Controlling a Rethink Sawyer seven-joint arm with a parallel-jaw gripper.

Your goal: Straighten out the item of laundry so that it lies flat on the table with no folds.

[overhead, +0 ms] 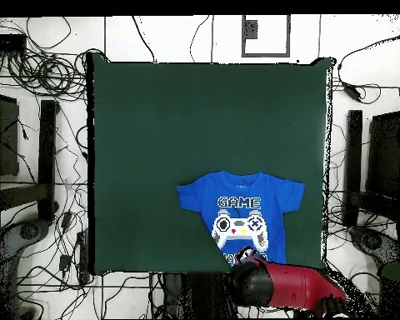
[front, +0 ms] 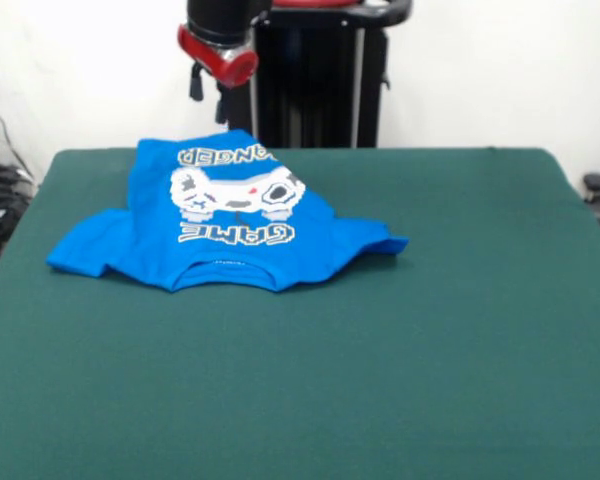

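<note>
Blue T-shirt (overhead: 241, 204), print side up, on green table (overhead: 170, 125) toward its 5 o'clock area. Red arm (overhead: 291, 285) at 6 o'clock covers the shirt's hem. Cables (overhead: 37, 67) surround the table.

The blue T-shirt (front: 230, 225) carried white block lettering on its chest. "GAME" (overhead: 238, 202) read clearly above the pixel game-controller print (overhead: 239, 229) in the overhead view. A second line sat below the print; in the front view only the letters "NGER" (front: 205, 156) could be made out, upside down.
</note>
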